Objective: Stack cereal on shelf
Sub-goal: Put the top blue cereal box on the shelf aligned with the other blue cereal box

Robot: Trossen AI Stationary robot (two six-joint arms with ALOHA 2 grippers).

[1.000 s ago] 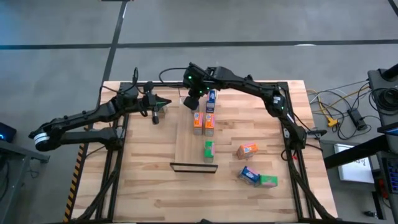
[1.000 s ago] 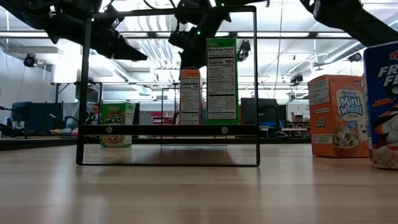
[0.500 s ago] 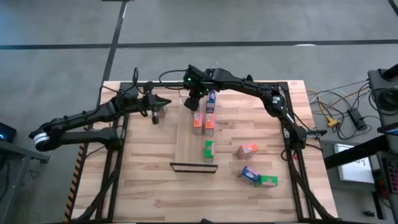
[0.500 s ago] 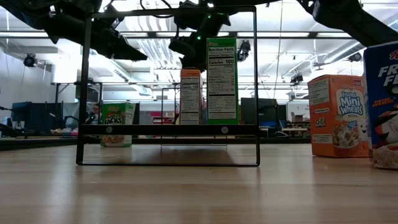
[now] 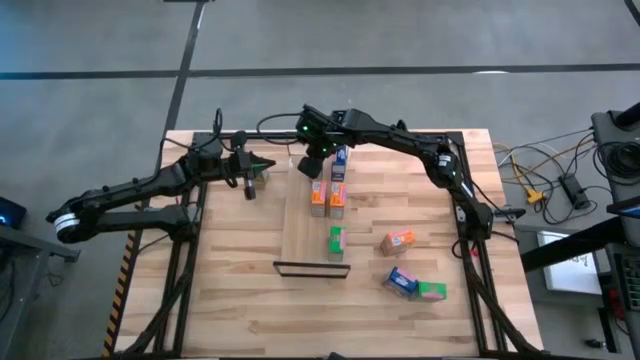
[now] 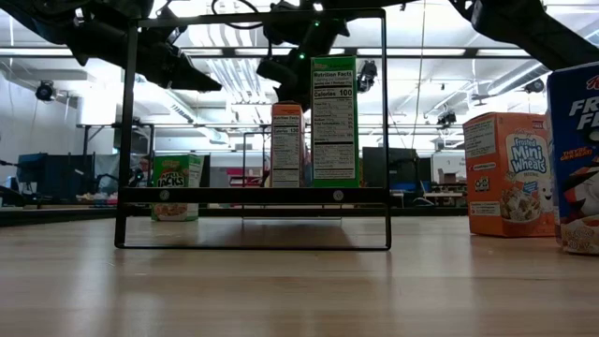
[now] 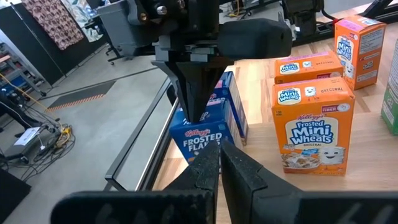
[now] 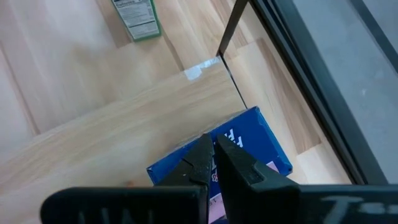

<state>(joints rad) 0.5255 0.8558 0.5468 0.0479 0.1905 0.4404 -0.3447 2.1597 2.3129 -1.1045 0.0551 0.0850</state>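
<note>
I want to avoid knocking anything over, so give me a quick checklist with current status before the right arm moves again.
1. Right end effector shut and empty: ok.
2. It hangs above the blue cereal box, apart from it: ok.
3. Left end effector shut, waiting beside the shelf: ok.
4. Orange boxes upright on the shelf: ok.
5. All boxes on the shelf: not ok, four lie off it on the table.
</note>
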